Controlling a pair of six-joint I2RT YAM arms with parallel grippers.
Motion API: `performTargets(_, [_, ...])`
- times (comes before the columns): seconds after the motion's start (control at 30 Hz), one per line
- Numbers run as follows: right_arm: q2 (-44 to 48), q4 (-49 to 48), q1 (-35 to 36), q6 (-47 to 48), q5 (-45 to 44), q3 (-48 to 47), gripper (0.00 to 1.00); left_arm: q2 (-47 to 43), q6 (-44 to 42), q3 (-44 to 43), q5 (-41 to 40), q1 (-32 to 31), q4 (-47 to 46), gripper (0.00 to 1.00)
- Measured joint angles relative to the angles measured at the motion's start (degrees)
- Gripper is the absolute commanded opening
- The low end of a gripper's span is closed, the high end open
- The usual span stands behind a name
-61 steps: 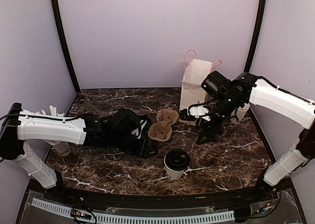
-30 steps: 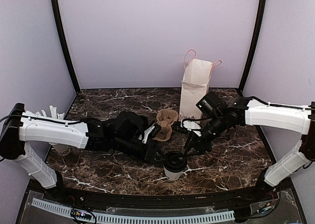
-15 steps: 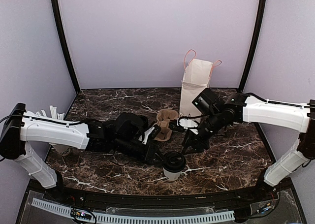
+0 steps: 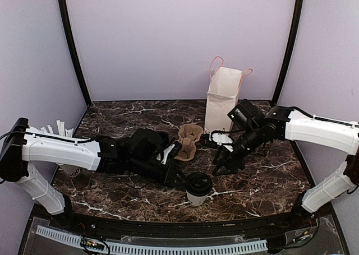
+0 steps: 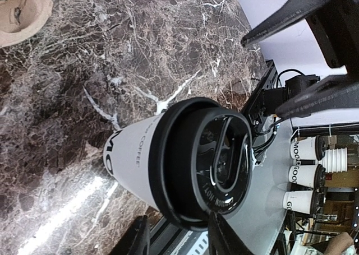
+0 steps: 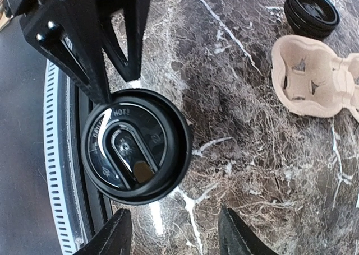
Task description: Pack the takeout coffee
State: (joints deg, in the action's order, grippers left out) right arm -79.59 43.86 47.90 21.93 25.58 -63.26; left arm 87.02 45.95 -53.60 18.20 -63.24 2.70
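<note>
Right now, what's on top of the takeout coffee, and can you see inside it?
A round black lid sits on the white cup, covering its whole mouth. Whatever is inside is hidden.

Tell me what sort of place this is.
Most likely a lab test booth staged as a café takeout counter: a marble-patterned table walled in by plain lilac panels, with a paper bag, a cardboard cup carrier and a lidded takeout coffee on it. Spare printed cups stand outside the booth.

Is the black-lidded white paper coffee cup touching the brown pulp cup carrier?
Apart. The right wrist view shows bare marble between the black-lidded white paper cup and the brown pulp cup carrier.
</note>
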Motion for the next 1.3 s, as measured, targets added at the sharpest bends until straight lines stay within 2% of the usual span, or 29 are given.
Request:
performTargets(0.2, [0.4,-0.2,-2.8,-0.9,2.3,1.0,0.54,-2.3,-0.5,0.3,-1.5,0.0,0.6,0.40])
performTargets(0.4, [0.3,-0.5,-5.2,-2.6,7.8,2.7,0.54,-2.5,1.0,1.6,-1.8,0.0,0.6,0.33])
performTargets(0.67, [-4.2,-0.5,-7.0,-4.3,16.8,4.6,0.47,-2.5,4.0,3.7,0.3,0.0,-0.5,0.36])
performTargets(1.3, [-8.7,-0.5,-8.2,-5.2,19.7,4.7,0.44,0.8,4.2,3.4,2.3,0.0,-5.0,0.35])
